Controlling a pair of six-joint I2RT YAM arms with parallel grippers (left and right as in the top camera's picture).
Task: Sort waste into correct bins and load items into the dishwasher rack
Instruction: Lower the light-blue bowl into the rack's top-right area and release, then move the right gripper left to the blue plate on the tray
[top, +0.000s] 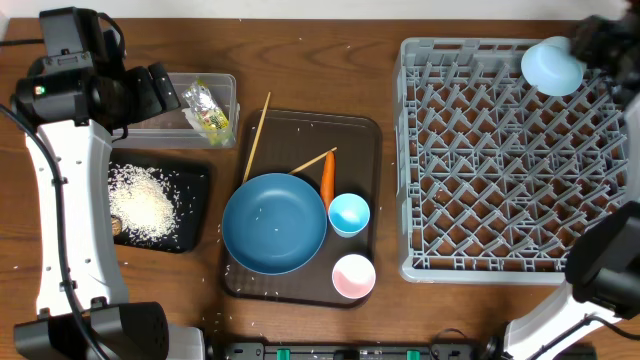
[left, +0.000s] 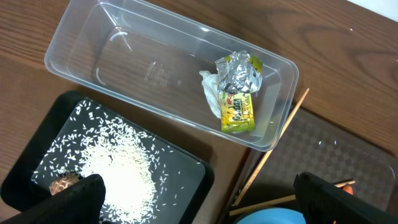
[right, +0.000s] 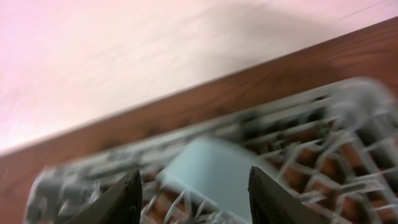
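Light blue bowl (top: 551, 66), at a corner of the dishwasher rack (top: 500, 160): probably light, rigid, slippery; best taken by the rim. Right end effector (right: 194, 196): grip indeterminable; left end effector (left: 205, 202): spread wide, empty

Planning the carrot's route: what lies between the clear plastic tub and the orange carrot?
One thin wooden chopstick, slanted across the stretch; the overhead view shows it.

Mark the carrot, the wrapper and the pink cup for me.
carrot (top: 327, 177), overhead view, middle of its length.
wrapper (left: 239, 93), left wrist view, its middle.
pink cup (top: 353, 276), overhead view, centre of its opening.
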